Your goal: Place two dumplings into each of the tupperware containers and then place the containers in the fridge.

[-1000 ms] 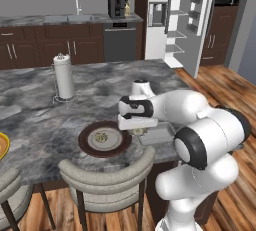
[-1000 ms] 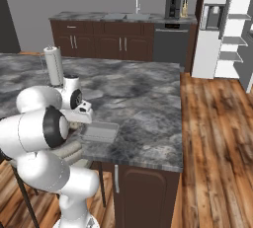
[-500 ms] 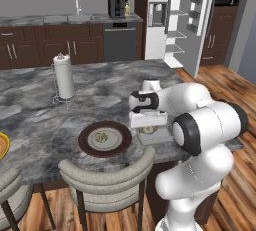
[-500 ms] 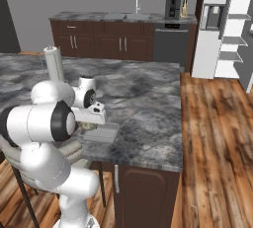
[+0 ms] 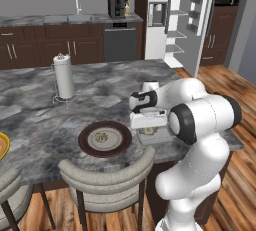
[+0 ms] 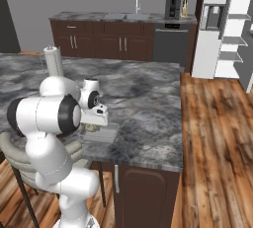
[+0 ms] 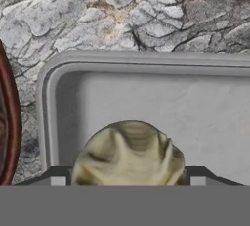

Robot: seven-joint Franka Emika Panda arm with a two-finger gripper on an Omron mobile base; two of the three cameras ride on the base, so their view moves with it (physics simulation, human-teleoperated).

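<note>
Dumpling [image 7: 129,152] held over the clear tray [image 7: 146,93]
The end effector [image 7: 128,180] is spread wide around it; a dark plate [image 5: 105,138] sits at nine o'clock.

Both base views are looking forward and down from behind the arm, one from each side, sharing the marble island [image 5: 100,90] and the fridge [image 6: 217,24] beyond. The hand view is looking steeply down, very near, into the grey container [image 7: 146,98].

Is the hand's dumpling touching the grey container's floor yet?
Cannot tell. In the hand view the dumpling sits between the fingertips over the clear tray, but no gap or contact is plain.
</note>
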